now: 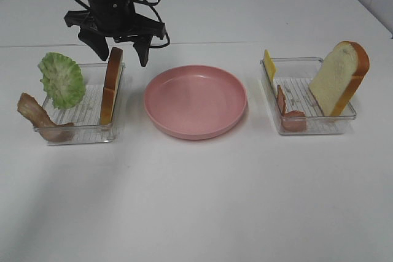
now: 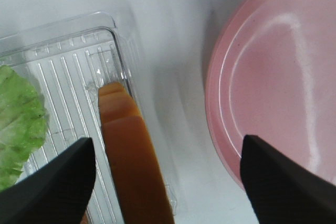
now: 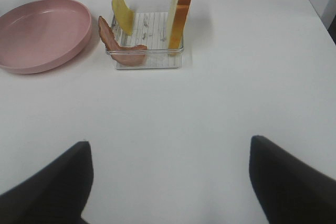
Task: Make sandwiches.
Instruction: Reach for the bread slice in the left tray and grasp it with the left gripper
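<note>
The left gripper [image 1: 123, 55] hangs empty, jaws spread, just above the left bread slice [image 1: 111, 87], which stands on edge along the wall of the left tray [image 1: 80, 134] nearest the pink plate [image 1: 195, 99]. Its long edge runs between the fingers [image 2: 58, 182], so they straddle its thickness. The right gripper [image 3: 168, 142], also spread and empty, sits well back from the right bread slice [image 1: 339, 78].

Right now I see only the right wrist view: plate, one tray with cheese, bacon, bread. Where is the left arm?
Observer: The left gripper hovers above a second tray, left of the plate, open astride an upright bread slice.
Reviewer: What else is in that tray?
Observer: Lettuce, and a bacon strip hanging over its rim.
Reviewer: Touching the bread yet?
Observer: No; the crust sits between the fingers with gaps either side.
</note>
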Motion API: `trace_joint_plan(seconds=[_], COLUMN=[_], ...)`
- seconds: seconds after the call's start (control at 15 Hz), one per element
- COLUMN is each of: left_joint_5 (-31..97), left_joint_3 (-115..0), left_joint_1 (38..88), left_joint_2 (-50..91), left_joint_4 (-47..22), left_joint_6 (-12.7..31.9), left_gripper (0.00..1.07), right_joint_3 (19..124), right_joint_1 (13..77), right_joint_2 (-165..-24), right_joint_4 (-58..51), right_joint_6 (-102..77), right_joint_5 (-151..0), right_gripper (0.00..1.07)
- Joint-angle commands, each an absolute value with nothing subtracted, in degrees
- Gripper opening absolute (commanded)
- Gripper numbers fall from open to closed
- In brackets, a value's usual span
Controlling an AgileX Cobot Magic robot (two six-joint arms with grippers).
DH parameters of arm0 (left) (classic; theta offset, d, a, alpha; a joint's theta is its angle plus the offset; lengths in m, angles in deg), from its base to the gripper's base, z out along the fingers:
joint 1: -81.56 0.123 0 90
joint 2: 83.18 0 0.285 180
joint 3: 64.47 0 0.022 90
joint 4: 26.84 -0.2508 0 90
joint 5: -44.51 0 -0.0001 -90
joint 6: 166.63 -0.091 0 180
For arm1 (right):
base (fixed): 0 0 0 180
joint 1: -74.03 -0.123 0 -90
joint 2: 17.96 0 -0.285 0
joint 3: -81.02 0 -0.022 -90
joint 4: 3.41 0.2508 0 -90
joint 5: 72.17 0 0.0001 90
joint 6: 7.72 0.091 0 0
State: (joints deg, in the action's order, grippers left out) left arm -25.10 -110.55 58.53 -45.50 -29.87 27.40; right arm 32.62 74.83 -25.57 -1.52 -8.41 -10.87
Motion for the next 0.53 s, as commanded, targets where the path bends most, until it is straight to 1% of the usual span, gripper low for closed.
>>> trace_joint_plan(seconds=[0.07, 0.13, 0.33, 0.4, 0.53], left_joint_5=[-29.3, -29.3, -29.3, -29.3, -29.2], left_joint_3=[-110.8, -110.8, -110.8, -110.8, -110.8], left_joint_1=[58.5, 58.7, 59.2, 59.2, 59.2], left_joint_2=[-46.7, -47.2, -48.1, -48.2, -48.1], left_joint_4=[-31.4, -31.9, -31.9, -32.2, -32.2], left_joint_6=[27.6, 27.4, 27.4, 27.4, 27.4], left_gripper=[0.72, 0.71, 0.63, 0.59, 0.41], right_joint_3=[32.5, 32.5, 32.5, 32.5, 32.5], right_joint_1=[75.2, 75.2, 75.2, 75.2, 75.2], right_joint_2=[-25.2, -25.2, -25.2, -25.2, -25.2], right_joint_4=[-1.6, -1.6, -1.6, -1.6, -1.6], right_joint_6=[-8.1, -8.1, -8.1, -8.1, -8.1], right_joint_5=[-11.4, -11.4, -11.4, -11.4, -11.4], right_gripper=[0.78, 0.78, 0.78, 0.78, 0.78])
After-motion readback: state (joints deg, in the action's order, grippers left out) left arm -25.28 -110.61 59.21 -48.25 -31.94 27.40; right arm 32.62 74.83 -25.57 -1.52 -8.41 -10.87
